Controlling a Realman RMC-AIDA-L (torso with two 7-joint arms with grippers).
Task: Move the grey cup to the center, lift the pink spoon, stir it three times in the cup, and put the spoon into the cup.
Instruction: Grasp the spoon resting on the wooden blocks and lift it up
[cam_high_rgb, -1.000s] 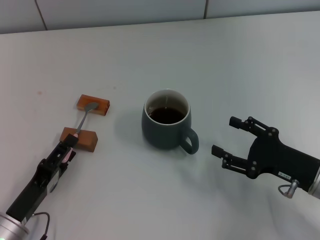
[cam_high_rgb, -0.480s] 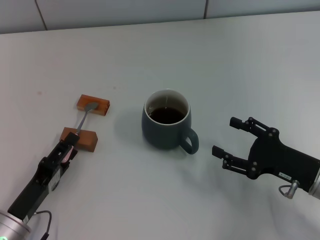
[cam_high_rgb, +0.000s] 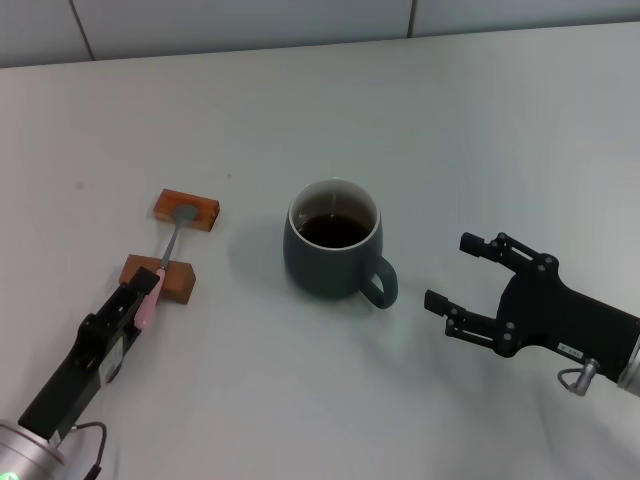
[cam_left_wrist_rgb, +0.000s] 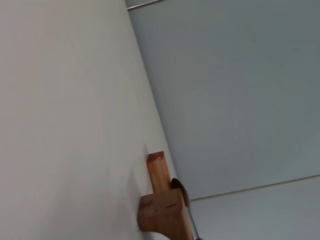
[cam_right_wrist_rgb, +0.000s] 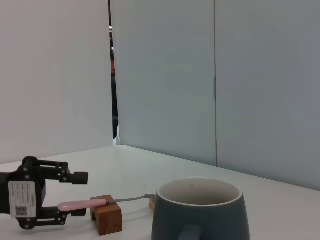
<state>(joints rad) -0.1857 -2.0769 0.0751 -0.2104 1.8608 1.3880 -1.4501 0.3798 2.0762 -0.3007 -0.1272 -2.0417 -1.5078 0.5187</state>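
The grey cup (cam_high_rgb: 333, 250) stands upright mid-table with dark liquid inside, its handle toward the near right; it also shows in the right wrist view (cam_right_wrist_rgb: 200, 212). The pink spoon (cam_high_rgb: 150, 293) lies across two brown wooden blocks, its metal bowl on the far block. My left gripper (cam_high_rgb: 138, 300) is open at the near end of the pink handle. In the right wrist view the handle (cam_right_wrist_rgb: 82, 204) lies between the left gripper's (cam_right_wrist_rgb: 75, 196) spread fingers. My right gripper (cam_high_rgb: 448, 271) is open and empty, right of the cup.
The far wooden block (cam_high_rgb: 187, 209) and the near block (cam_high_rgb: 160, 277) stand left of the cup; the near block also shows in the left wrist view (cam_left_wrist_rgb: 162, 216). A wall runs along the table's far edge.
My left gripper has closed a little, and more of the pink handle shows. The cup, the spoon and the right arm have not moved.
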